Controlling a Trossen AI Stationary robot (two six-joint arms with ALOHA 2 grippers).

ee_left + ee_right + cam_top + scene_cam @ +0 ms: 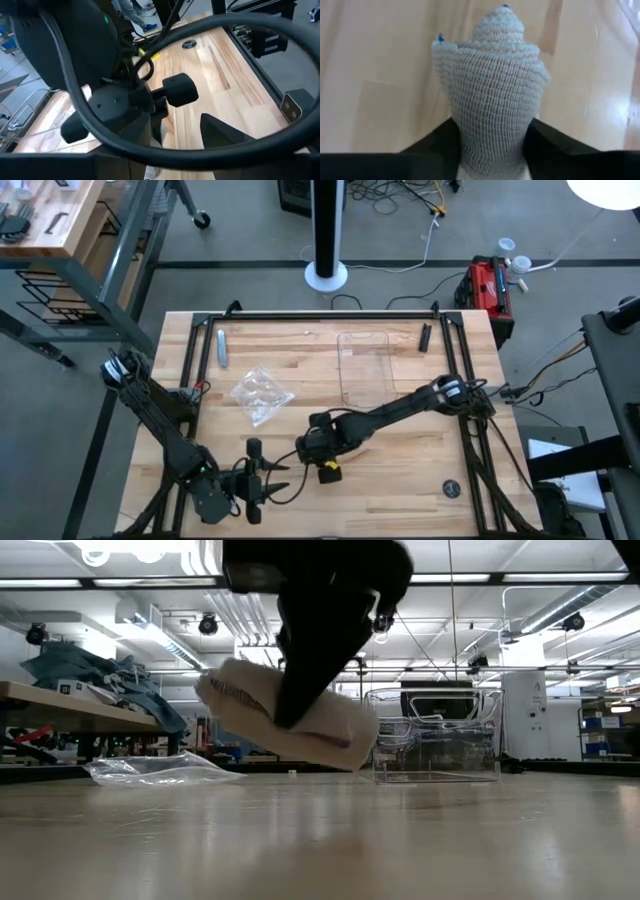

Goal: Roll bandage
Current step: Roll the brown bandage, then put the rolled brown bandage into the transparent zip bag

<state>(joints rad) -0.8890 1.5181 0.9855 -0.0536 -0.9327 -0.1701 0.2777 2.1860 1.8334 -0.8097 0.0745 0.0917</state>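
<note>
The bandage (290, 715) is a whitish gauze roll, its layers pushed out in steps toward one end (497, 25). It hangs tilted above the wooden table near the front middle. My right gripper (322, 455) is shut on it and covers it in the high view. My left gripper (262, 480) waits open at the table's near left, pointing toward the right arm and touching nothing. My right gripper pinches the bandage roll between its two fingers (435, 142), one on each side of the roll's wide end (490, 145). The stepped end sticks out past the fingertips. A finger (310, 660) comes down from above across the roll. The roll is lifted clear of the table, tilted.
A clear plastic tray (365, 365) stands behind the right arm toward the far edge. A crumpled clear wrapper (260, 395) lies left of it. A small grey-blue item (221, 345) and a black one (425, 337) lie near the far rail. A round disc (452, 489) lies at the near right.
</note>
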